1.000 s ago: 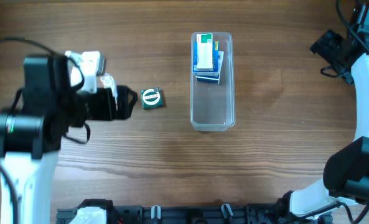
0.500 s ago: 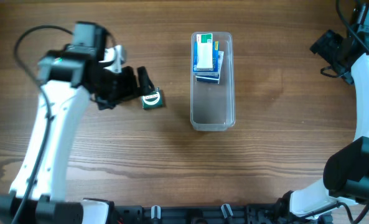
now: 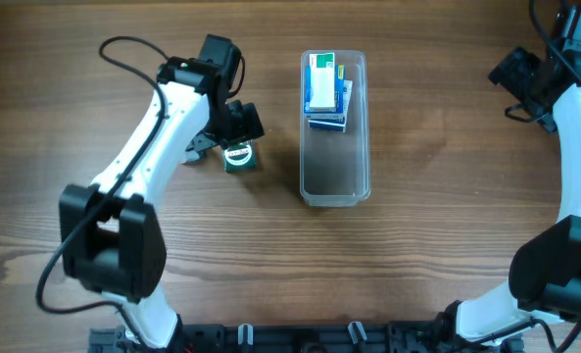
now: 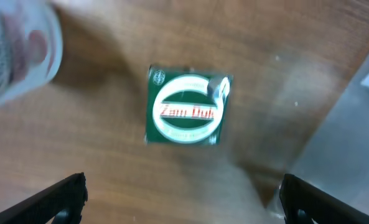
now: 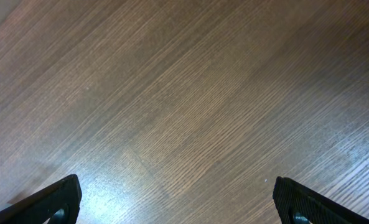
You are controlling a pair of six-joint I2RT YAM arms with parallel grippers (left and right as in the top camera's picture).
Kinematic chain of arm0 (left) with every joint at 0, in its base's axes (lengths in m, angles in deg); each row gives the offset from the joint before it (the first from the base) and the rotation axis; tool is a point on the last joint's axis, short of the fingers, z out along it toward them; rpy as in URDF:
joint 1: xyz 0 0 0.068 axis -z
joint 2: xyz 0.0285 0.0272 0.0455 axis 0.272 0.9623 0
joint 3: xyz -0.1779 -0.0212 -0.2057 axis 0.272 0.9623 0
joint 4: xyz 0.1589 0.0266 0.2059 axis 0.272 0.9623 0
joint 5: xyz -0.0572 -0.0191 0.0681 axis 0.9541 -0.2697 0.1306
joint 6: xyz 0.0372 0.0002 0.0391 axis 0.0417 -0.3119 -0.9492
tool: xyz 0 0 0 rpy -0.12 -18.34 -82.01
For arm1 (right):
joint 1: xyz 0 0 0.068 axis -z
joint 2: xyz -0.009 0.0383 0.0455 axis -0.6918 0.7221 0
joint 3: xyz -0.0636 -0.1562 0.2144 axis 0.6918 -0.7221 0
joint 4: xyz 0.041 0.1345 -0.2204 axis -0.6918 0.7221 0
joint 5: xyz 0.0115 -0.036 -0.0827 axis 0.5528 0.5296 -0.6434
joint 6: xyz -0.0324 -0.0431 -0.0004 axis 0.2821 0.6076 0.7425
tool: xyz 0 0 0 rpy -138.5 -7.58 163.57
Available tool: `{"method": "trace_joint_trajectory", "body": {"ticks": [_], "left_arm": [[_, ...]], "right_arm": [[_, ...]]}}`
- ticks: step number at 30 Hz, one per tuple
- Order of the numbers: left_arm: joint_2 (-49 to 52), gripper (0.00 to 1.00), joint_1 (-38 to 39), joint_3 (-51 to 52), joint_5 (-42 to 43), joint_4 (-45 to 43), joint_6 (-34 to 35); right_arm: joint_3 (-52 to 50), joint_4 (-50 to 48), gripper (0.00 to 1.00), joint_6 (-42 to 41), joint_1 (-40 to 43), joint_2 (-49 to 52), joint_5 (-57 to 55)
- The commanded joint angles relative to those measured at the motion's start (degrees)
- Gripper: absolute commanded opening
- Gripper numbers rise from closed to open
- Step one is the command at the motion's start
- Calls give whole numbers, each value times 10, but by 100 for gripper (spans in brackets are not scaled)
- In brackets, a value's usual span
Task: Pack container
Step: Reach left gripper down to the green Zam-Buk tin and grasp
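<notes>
I'm watching a brown wooden table (image 3: 172,275) filling every view, its grain running side to side with a soft sheen. Left of centre, the white left arm (image 3: 153,127) is reaching in over a small square green box (image 4: 187,113). The left wrist camera is giving me what the overhead can't: a white oval label reading "Zam Buk", and a blurred pale round thing (image 4: 16,56) beside it. The left gripper (image 4: 184,199) is hanging above the box, fingers spread wide, pinching nothing. Just right of that, the container (image 3: 334,172) is lying lengthwise at the table's middle, clear plastic with rounded corners, with small blue-and-white boxes (image 3: 324,93) stacked at its far end. By the far right corner, the right gripper (image 5: 178,205) is gaping wide over bare wood.
</notes>
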Motion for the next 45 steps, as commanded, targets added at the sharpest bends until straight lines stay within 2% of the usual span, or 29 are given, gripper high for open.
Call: {"method": "trace_joint_trajectory", "body": {"ticks": [1,5,25,45], "left_arm": [[29,100,2,-8,-14,-14,-37],[63,100,3,-8,-16,-16,-80],[133,100,3,-8,-16,-34,-63],[134,100,20,-7,-17,-52,-63]], "right_arm": [[-3,0,100,-7,-3,8,1],[-3,0,100,-7,-3,8,1],[-3,0,100,-7,-3,8,1],[-3,0,100,-7,-3,8,1]]}}
